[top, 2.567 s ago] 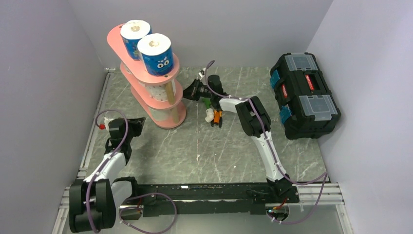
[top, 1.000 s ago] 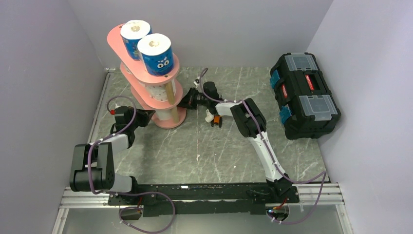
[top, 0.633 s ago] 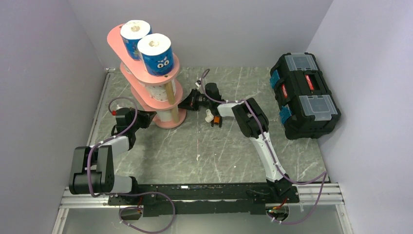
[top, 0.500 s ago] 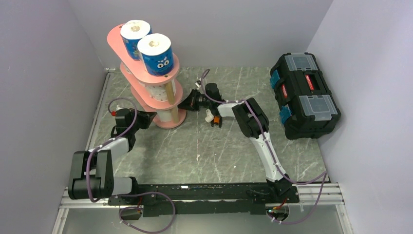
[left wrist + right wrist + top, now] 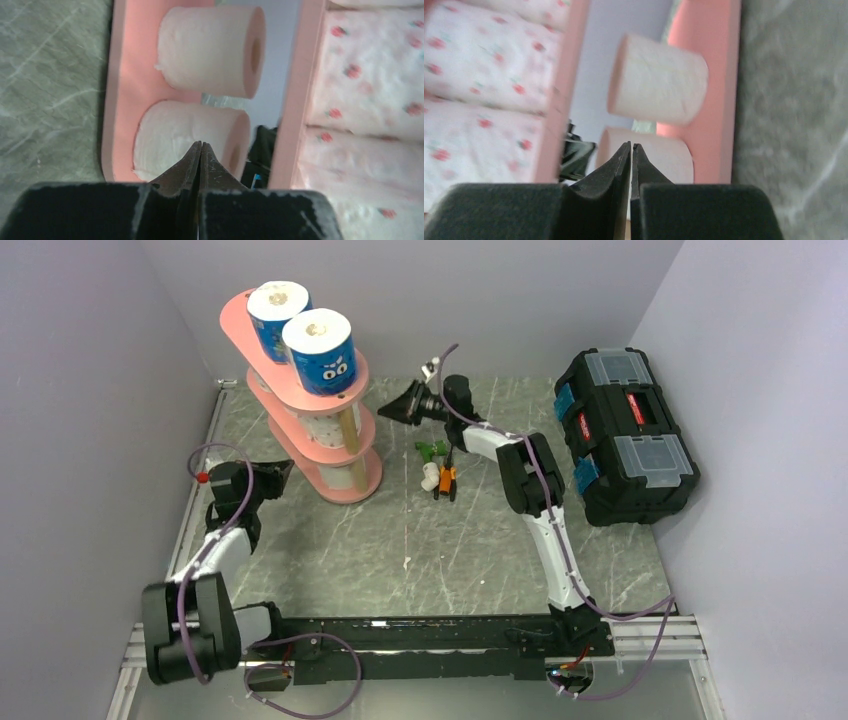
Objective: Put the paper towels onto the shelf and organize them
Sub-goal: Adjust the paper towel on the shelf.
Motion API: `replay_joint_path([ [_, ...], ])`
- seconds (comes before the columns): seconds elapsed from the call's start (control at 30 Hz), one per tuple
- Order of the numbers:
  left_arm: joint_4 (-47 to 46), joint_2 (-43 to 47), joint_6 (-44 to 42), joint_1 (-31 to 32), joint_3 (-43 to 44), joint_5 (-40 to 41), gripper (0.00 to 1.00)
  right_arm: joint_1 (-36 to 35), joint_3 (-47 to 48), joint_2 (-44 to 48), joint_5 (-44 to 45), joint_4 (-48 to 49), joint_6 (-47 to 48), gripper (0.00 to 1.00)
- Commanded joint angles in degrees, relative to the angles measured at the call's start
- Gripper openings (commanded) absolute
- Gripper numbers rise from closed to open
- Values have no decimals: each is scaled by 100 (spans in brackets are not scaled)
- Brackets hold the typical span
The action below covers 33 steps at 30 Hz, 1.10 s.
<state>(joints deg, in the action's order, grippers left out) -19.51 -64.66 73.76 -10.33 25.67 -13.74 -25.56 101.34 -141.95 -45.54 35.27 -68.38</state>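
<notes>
The pink three-tier shelf (image 5: 352,374) stands at the back left. Two blue cartoon-eyed paper towels (image 5: 320,352) stand on its top board. Pink-dotted rolls (image 5: 365,75) fill the middle tier and also show in the right wrist view (image 5: 484,55). Two plain white rolls (image 5: 210,50) stand on the bottom board (image 5: 117,100); they also show in the right wrist view (image 5: 656,80). My left gripper (image 5: 279,472) is shut and empty, just left of the shelf's foot. My right gripper (image 5: 402,407) is shut and empty, raised to the right of the shelf and pointing at it.
A black toolbox (image 5: 625,435) sits at the right wall. A small green tool (image 5: 431,466), a white pipe elbow and an orange-and-black clamp lie on the table between the shelf and the right arm. Grey walls close in on the left, back and right.
My left gripper has drawn back to the left, away from the shelf's foot. My right gripper has lifted and moved back and right, away from the bottom tier.
</notes>
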Motion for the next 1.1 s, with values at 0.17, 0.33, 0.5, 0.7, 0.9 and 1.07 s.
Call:
replay_joint_path([
  [0.17, -2731, -2100, 677, -315, 284, -777, 8, 115, 2804, -1358, -147, -734, -95, 10],
  [0.33, -3758, -2909, 617, -379, 559, -801, 12, 162, 3056, -1604, -14, -637, -205, 11],
  [0.5, -2965, -2872, 154, -414, 913, -566, 13, 177, 3468, -1815, 118, -885, -72, 11],
  [0.7, -3308, -3395, 190, -417, 1104, -570, 14, 149, 3873, -2106, 197, -867, -206, 11],
  [0.9, -3529, -3683, 201, -423, 1279, -372, 14, 25, 4005, -2083, 569, -917, 76, 12],
  [1.07, -3792, -3961, 322, -426, 1479, -414, 16, -116, 4440, -2210, 845, -1148, 210, 17],
])
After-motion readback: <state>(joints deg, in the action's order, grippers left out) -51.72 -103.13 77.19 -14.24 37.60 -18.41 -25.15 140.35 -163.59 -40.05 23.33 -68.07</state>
